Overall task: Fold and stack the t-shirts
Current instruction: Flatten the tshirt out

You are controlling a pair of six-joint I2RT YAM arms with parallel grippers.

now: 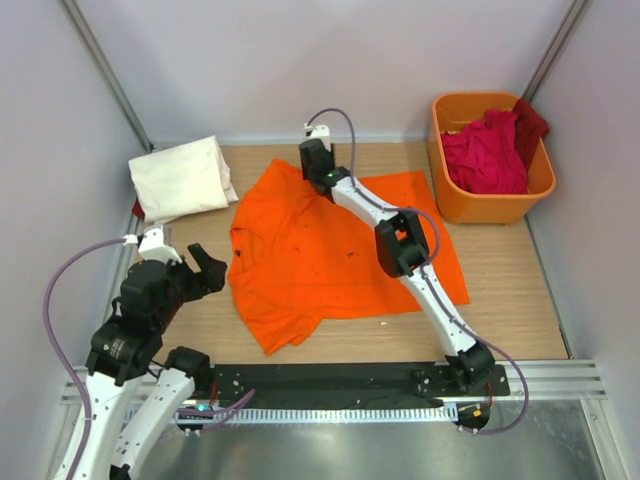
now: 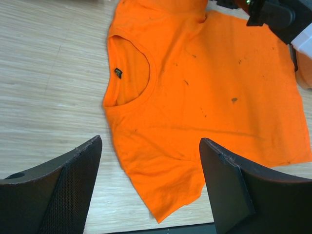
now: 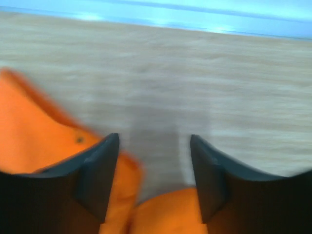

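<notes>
A bright orange t-shirt (image 1: 330, 250) lies spread flat on the wooden table, collar to the left. In the left wrist view the orange t-shirt (image 2: 204, 87) shows its collar and near sleeve. My left gripper (image 1: 208, 268) hangs open just left of the shirt, nothing between its fingers (image 2: 73, 175). My right gripper (image 1: 312, 160) is at the shirt's far sleeve. Its jaws stand apart in a blurred view, with orange cloth (image 3: 29, 126) under and beside them and bare table in the gap. A folded cream-white t-shirt (image 1: 180, 178) lies at the back left.
An orange plastic tub (image 1: 495, 208) at the back right holds crumpled crimson and dark red t-shirts (image 1: 490, 152). Walls close in the table on three sides. A black rail (image 1: 330, 380) runs along the near edge.
</notes>
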